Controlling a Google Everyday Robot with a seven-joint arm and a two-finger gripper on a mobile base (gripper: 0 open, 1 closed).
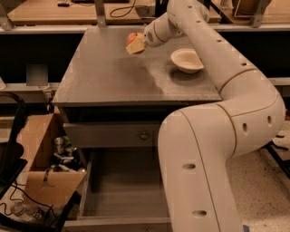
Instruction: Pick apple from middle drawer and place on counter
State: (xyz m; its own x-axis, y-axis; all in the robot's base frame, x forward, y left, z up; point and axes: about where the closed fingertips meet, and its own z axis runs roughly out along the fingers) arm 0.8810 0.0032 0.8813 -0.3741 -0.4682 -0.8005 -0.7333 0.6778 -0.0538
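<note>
The apple [133, 36], small and red-orange, sits between the cream fingertips [136, 46] of my gripper [135, 41] at the far middle of the counter [108, 77]. The gripper is shut on the apple and holds it at or just above the counter top; I cannot tell whether it touches. The arm reaches in from the right and curves over the counter. The middle drawer [122, 186] is pulled open low in front; the part of its floor that shows is bare, and the arm hides its right part.
A cream bowl [186, 60] stands on the counter right of the gripper. A shallower drawer with a round knob [144, 135] is closed under the counter. An open cardboard box [41, 154] with clutter stands at the left. A tan desk [54, 11] runs behind.
</note>
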